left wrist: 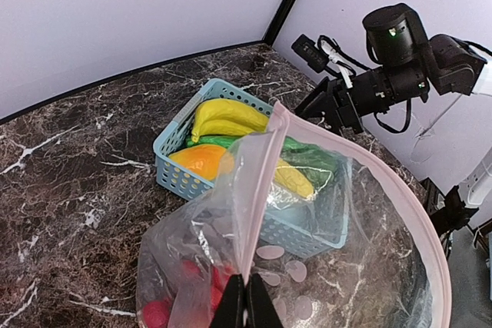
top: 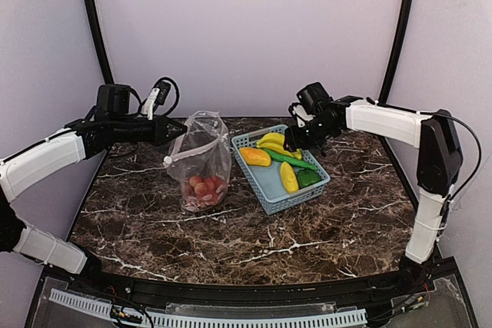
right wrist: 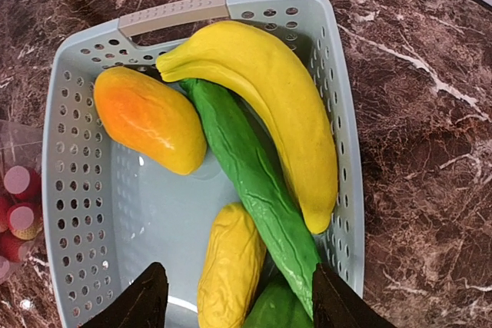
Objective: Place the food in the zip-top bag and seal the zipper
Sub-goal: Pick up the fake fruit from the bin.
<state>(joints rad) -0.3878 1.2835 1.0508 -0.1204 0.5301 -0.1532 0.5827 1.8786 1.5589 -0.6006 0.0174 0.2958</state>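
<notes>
**The zip-top bag** (top: 201, 160) stands left of centre in the overhead view with its mouth lifted and open. We see small red round fruits (top: 204, 187) lying at its bottom. The pinkish zipper (left wrist: 257, 182) rises from the lower centre of the left wrist view and arcs away to the right.

**The left end effector** (left wrist: 246, 306) has its fingers pressed together on that strip at the bottom edge of the frame. Overhead, it meets the bag at its upper left edge.

**The light-blue basket** (top: 296, 198) sits just right of the bag on the dark marbled surface (top: 231, 236); we cannot tell whether bag and basket touch. Inside it lie a yellow banana (right wrist: 269, 90), an orange piece (right wrist: 154, 117), a long green vegetable (right wrist: 254, 178) and a second yellow piece (right wrist: 231, 251).

**The right end effector** (right wrist: 237, 270) hangs over the lower part of the basket in its wrist view, with its fingers wide apart and holding nothing. They flank the second yellow piece and the green vegetable, and we cannot tell whether they touch either.
</notes>
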